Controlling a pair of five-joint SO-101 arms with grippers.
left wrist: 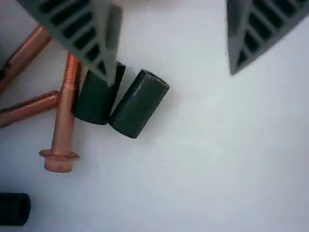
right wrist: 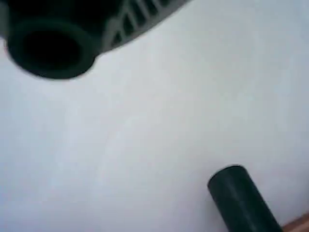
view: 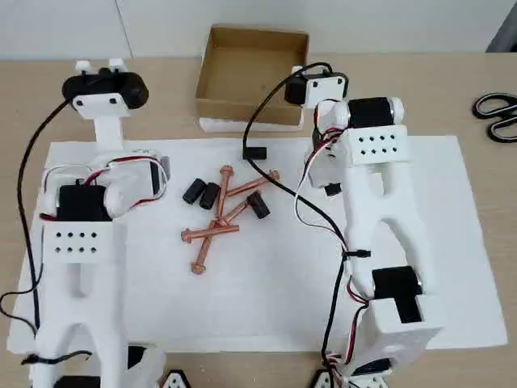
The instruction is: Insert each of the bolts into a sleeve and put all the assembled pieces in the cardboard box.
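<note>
Hovers with left hand (left wrist: pixel 170 72) spread wide over 2 sleeves (left wrist: pixel 140 104) touching each other, right beside a bolt (left wrist: pixel 62 125). Pinches 1 more sleeve (right wrist: pixel 48 48) in right hand (view: pixel 325 179). Could grab both sleeves together, or bump 1 rolling away. Box (view: pixel 212 73) well apart, at the back.

Small robotics lab bench, wooden tabletop (view: pixel 477 77), white sheet (view: pixel 275 299), wired left arm (view: pixel 81 234) and right arm (view: pixel 380 194), scissors (view: pixel 497 115) at edge
</note>
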